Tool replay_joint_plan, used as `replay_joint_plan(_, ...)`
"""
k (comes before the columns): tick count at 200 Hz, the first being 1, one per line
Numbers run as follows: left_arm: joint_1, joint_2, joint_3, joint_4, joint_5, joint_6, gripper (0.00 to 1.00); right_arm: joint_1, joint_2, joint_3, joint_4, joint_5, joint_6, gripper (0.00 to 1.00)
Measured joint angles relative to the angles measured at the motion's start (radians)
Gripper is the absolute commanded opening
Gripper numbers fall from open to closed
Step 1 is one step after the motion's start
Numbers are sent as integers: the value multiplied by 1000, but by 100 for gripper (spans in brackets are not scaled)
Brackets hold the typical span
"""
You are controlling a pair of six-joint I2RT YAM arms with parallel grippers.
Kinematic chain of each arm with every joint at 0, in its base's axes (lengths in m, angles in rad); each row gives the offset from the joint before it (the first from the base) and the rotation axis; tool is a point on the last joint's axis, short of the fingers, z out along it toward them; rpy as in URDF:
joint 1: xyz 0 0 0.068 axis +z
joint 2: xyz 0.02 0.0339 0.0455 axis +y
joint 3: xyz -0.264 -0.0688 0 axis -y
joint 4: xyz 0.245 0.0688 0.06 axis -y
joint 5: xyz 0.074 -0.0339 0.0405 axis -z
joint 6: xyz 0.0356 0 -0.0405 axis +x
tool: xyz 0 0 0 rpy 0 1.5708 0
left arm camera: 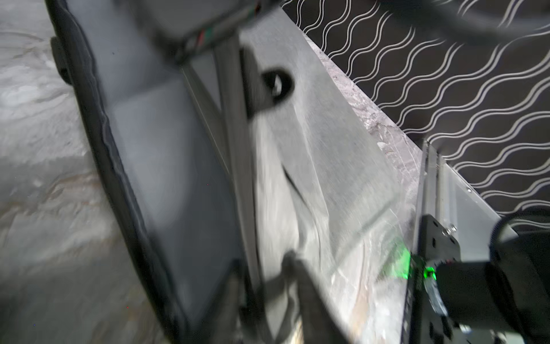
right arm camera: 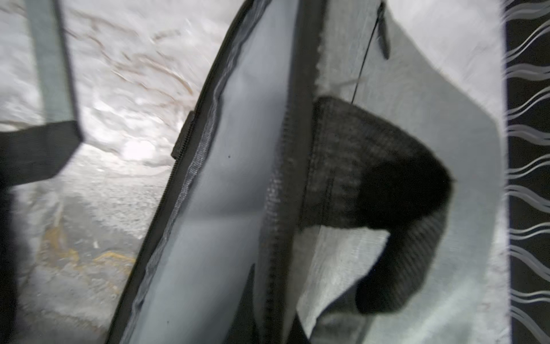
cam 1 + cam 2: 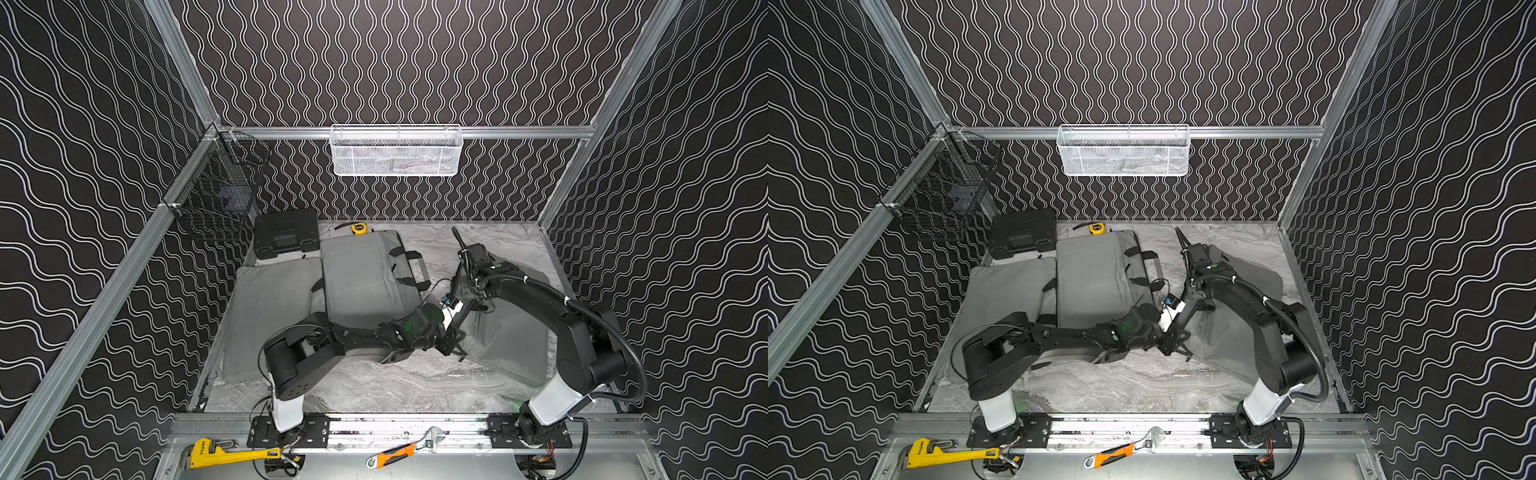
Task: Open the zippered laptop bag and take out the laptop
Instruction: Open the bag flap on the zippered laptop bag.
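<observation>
Black jaws of the right gripper [image 3: 456, 325] are closed, low at the edge of the laptop bag [image 3: 515, 345] that faces the middle of the counter [image 3: 415, 382]; blur hides whether they pinch the fabric. Just beside them the left gripper [image 3: 452, 351] reaches in from the left. Its jaws show only as dark smears in the left wrist view, but they are partly open. The bag lies on the right side of the marble counter, under the right forearm and close to the right wall. Its mouth gapes: in the right wrist view the zipper teeth [image 2: 279, 208] stand apart from the opposite edge, with a smooth grey surface [image 2: 223, 178] between them. Lining or laptop, I cannot tell which. A black handle strap [image 2: 387, 178] loops over the bag's outer face. Left of the arms, in both top views, a second grey bag [image 3: 365, 278] with black handles lies flat, and a grey pad [image 3: 270, 311] lies just beside it. Behind these, near the back wall, sit a black tool case [image 3: 286, 235] and a yellow tape measure [image 3: 359, 227]. A white mesh basket [image 3: 395, 151] hangs on the back rail and a black wire basket [image 3: 216, 199] on the left rail. On the front ledge lie a yellow pipe wrench [image 3: 224, 455] and an orange-handled wrench [image 3: 399, 453].
</observation>
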Motion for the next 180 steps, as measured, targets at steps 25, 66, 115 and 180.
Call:
replay_joint_plan(25, 0, -86, -76, 14, -32, 7, 64, 73, -37, -3, 17, 32, -39, 0)
replay_joint_plan(66, 64, -157, -91, 48, -40, 25, 64, 90, -127, -43, 84, 25, -89, 0)
replay_joint_plan(115, 136, -87, -67, 111, -21, -111, 62, 95, -235, -123, 150, 15, -119, 0)
replay_joint_plan(180, 167, 156, 75, 213, 115, -360, 59, 96, -325, -208, 190, -30, -95, 0)
